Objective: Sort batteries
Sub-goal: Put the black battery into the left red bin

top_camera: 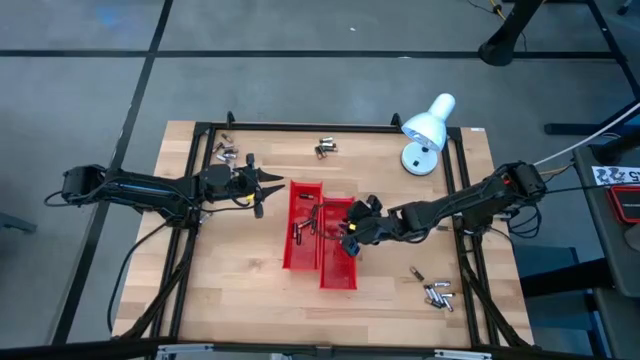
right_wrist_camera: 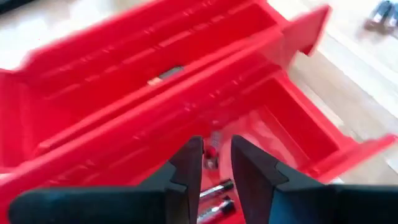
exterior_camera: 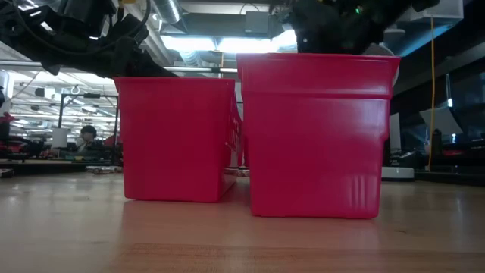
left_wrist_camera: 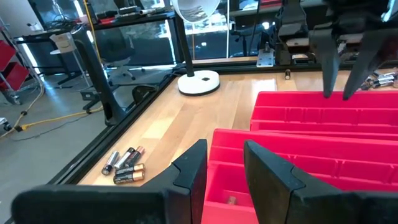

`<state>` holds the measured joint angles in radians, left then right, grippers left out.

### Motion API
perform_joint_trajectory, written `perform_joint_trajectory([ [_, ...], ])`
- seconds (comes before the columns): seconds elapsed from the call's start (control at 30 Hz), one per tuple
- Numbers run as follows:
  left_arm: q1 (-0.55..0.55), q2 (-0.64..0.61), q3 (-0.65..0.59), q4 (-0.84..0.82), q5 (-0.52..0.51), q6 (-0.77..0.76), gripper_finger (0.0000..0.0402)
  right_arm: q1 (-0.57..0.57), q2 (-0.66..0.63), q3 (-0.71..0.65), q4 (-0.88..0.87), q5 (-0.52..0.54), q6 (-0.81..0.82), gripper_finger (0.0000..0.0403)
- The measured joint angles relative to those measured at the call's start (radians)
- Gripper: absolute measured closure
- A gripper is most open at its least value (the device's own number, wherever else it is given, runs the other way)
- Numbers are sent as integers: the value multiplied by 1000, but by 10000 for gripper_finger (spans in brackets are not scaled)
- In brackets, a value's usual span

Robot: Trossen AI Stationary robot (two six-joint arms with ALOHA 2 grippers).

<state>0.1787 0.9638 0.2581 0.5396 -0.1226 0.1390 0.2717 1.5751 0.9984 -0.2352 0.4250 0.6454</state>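
Observation:
Two red trays stand side by side mid-table, the left tray (top_camera: 303, 225) and the right tray (top_camera: 338, 248). My right gripper (top_camera: 350, 232) hovers over the right tray, open, with nothing between its fingers (right_wrist_camera: 216, 163). Below it, batteries (right_wrist_camera: 214, 193) lie on that tray's floor. More batteries lie in the left tray. My left gripper (top_camera: 262, 190) waits open and empty (left_wrist_camera: 225, 168) at the left tray's far left corner. Loose batteries lie on the table in groups at the far left (top_camera: 225, 153), the far middle (top_camera: 325, 148) and the near right (top_camera: 435, 292).
A white desk lamp (top_camera: 428, 130) stands at the far right of the table. A black frame (top_camera: 300, 127) runs around the wooden top. Bare wood lies near the front edge, left of the trays.

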Motion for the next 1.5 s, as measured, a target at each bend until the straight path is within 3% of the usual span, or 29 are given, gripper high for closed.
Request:
perform_joint_trajectory([
  [0.23, 0, 0, 0, -1, 0, -1, 306, 68, -12, 113, -145, -156, 53, 314],
  [0.5, -3, 0, 0, 0, 1, -7, 306, 311, -14, 245, -335, -31, 343, 314],
  [0.7, -4, 0, 0, 3, 70, -46, 306, 452, 44, 245, -417, -36, 581, 314],
  [0.97, -56, 0, 0, 88, 79, -48, 306, 467, 180, 243, -506, -209, 708, 273],
  [1.17, -89, -1, 0, 150, 80, -22, 306, 468, 229, 243, -494, -247, 795, 232],
  [1.5, -89, -1, 0, 153, 80, -26, 306, 510, 277, 245, -481, -244, 859, 229],
])
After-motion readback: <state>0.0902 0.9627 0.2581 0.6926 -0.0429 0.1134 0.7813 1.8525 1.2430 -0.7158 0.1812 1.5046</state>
